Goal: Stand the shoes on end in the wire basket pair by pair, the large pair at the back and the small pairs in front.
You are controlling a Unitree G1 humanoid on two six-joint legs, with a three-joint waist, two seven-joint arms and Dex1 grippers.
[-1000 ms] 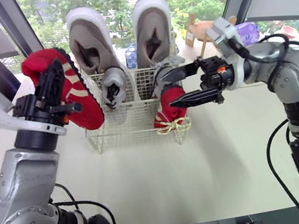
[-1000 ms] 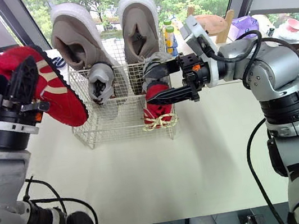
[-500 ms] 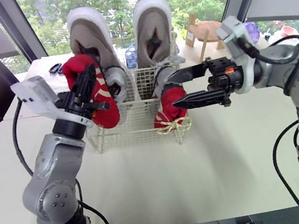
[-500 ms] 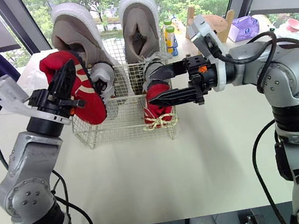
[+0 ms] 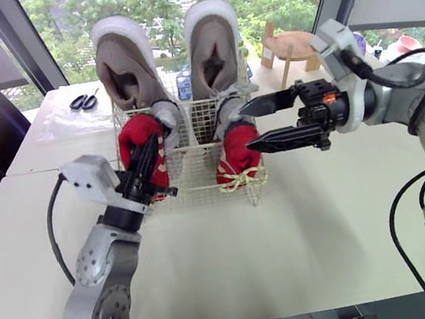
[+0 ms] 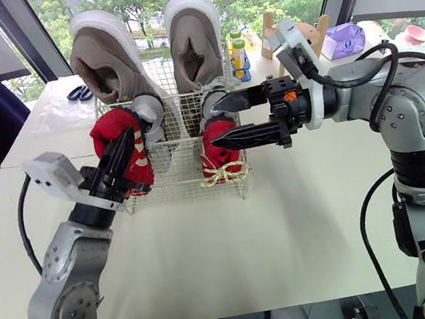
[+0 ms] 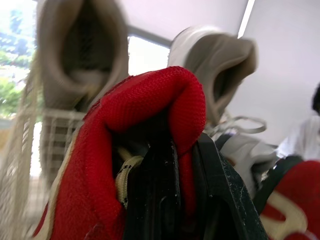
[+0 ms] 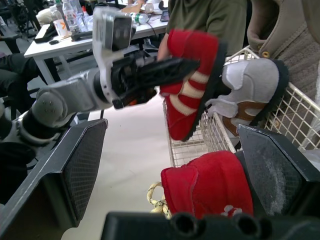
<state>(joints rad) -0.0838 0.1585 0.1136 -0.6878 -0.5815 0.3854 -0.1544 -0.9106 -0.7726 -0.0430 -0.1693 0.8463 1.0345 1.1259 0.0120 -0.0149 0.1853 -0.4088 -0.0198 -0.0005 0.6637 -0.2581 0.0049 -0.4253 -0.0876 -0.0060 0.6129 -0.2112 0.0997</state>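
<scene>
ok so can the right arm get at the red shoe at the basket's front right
Probably yes: the right end effector is open right beside that red shoe in the wire basket, nothing between them. The left end effector holds the other red shoe well aside.

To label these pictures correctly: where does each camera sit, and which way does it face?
Left and right eye views: on the head, facing forward and down at the wire basket on the table; left gripper and right gripper show.
Left wrist view: on that wrist, facing along its fingers, shut on the held red shoe, toward the large grey shoes.
Right wrist view: on that wrist, facing between its open fingers toward the left gripper.
Shared: every view shows the held red shoe.
</scene>
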